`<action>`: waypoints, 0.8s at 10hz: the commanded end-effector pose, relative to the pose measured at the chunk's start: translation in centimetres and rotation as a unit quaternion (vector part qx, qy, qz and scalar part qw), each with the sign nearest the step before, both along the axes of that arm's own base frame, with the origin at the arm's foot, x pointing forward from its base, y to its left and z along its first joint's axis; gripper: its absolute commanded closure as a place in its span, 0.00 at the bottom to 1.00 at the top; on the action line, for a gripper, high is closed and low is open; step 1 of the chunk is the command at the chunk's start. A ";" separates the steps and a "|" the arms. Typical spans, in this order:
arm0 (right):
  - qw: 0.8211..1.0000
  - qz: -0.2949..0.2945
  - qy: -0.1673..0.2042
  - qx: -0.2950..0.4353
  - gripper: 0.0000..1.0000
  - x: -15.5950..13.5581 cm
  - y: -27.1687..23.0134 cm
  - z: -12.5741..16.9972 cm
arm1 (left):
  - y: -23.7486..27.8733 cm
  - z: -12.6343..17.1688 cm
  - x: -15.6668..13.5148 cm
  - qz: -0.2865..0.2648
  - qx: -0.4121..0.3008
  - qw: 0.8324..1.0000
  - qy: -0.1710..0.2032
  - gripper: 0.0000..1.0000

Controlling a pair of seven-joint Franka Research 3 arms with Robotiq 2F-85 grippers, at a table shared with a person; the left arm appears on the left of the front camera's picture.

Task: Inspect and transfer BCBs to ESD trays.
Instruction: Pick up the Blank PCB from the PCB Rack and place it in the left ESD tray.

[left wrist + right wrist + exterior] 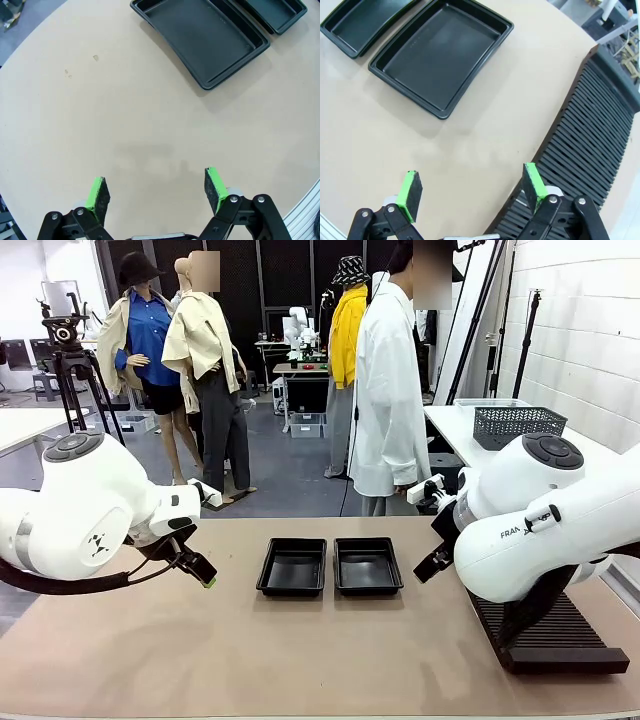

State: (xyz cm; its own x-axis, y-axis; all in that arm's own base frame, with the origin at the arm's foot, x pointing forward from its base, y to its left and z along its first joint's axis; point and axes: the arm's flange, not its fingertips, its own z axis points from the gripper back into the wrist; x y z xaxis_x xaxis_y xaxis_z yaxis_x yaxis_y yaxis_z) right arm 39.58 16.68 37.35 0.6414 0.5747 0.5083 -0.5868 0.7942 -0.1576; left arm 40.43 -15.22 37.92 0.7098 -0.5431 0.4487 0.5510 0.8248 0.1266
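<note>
A bare tan table (200, 660) in a lab, with a person in a white coat (385, 410) standing at its far side. At its middle sit the two ESD trays, the left tray (292, 567) and the right tray (368, 565), side by side and nearly touching, with no BCBs in either. Such boards should be light, thin and stiff, probably delicate on their faces, so best pinched by the bare edges. The left gripper (156, 187) hovers over bare table left of the trays, jaws wide, holding nothing. The right gripper (471, 189) hangs wide and empty too, between the right tray and the ribbed black rack (590, 130), whose visible slots look empty.
</note>
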 end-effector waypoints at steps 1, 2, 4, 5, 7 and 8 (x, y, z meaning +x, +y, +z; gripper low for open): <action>1.000 0.000 0.000 0.000 0.00 0.0 0.0 0.0 | 0.2 0.0 0.0 0.002 -0.002 1.000 -0.001 0.00; 1.000 0.000 0.000 0.000 0.00 0.0 0.0 0.0 | 0.2 0.0 0.0 0.002 -0.002 1.000 -0.001 0.00; 1.000 0.000 0.000 0.000 0.00 0.0 0.0 0.0 | 0.2 0.0 0.0 0.002 -0.002 1.000 -0.001 0.00; 1.000 0.000 0.000 0.000 0.00 0.0 0.0 0.0 | 0.2 0.0 0.0 0.002 -0.002 1.000 -0.001 0.00; 1.000 0.000 0.000 0.000 0.00 0.0 0.0 0.0 | 0.2 0.0 0.0 0.002 -0.002 1.000 -0.001 0.00; 1.000 0.000 0.000 0.000 0.00 0.0 0.0 0.0 | 0.2 0.0 0.0 0.002 -0.002 1.000 -0.001 0.00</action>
State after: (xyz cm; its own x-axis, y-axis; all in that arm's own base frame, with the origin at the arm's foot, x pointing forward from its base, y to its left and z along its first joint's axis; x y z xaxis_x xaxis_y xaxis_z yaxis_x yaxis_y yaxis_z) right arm 39.58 16.68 37.35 0.6414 0.5747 0.5083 -0.5868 0.7942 -0.1576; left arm 40.43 -15.22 37.92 0.7098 -0.5431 0.4487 0.5510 0.8248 0.1266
